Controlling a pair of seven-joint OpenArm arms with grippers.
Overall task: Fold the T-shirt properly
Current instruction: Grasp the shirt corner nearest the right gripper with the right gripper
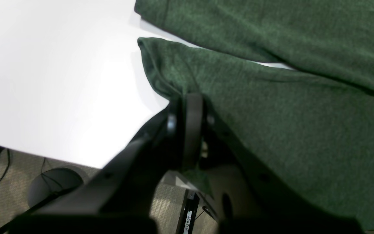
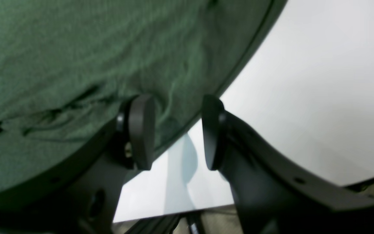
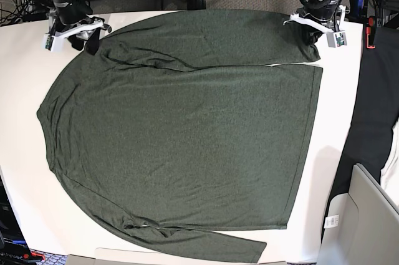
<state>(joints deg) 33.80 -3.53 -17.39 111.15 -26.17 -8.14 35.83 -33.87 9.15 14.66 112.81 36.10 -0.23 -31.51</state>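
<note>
shirt (image 3: 181, 146), one, on one table (image 3: 19, 121); left fingers (image 1: 187, 107) pinch its cloth, right fingers (image 2: 144, 130) parted.

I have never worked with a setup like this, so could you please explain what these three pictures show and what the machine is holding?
It is a robot with two arms at a white table. One picture looks down from overhead; the other two come from cameras mounted at each arm's wrist, looking past its black fingers. Spread flat on the table is a dark green long-sleeved T-shirt, with one sleeve folded across the top. The left gripper, at the overhead view's top right, is shut on the T-shirt, pinching its fabric near an edge. The right gripper, at the top left, has its jaws apart around the shirt's edge, gripping nothing yet.
</note>
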